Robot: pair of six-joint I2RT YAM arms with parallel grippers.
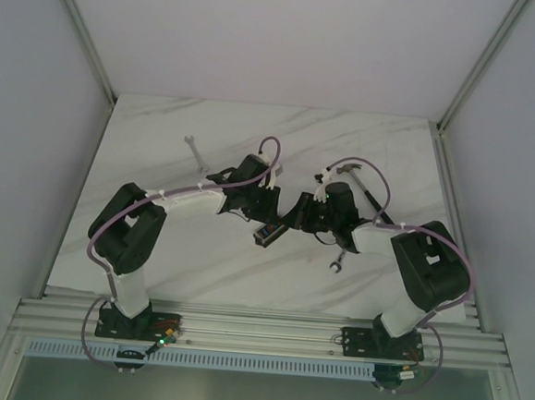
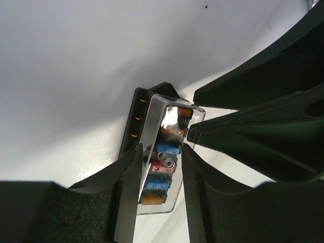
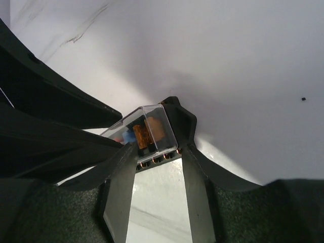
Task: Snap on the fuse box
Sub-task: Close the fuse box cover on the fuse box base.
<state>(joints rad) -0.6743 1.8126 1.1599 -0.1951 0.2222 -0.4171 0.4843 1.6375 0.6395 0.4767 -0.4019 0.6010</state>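
Note:
The fuse box [image 1: 266,234] is a small black block with orange, blue and red fuses, held just above the table centre between both arms. A clear plastic cover [image 2: 158,107] sits over its fuses. My left gripper [image 2: 159,152] is shut on the long sides of the fuse box [image 2: 161,169], its fingers [image 2: 126,172] pressing the cover. My right gripper [image 3: 157,151] grips one end of the fuse box [image 3: 178,120], one finger [image 3: 124,154] on the clear cover [image 3: 154,119], the other on the black base. In the top view the left gripper [image 1: 265,211] and the right gripper [image 1: 291,222] meet at the box.
A silver wrench [image 1: 194,151] lies at the back left of the marble table [image 1: 153,247]. A second wrench [image 1: 337,261] lies near the right arm. A hammer with a black handle [image 1: 365,191] lies behind the right gripper. Walls close in on both sides.

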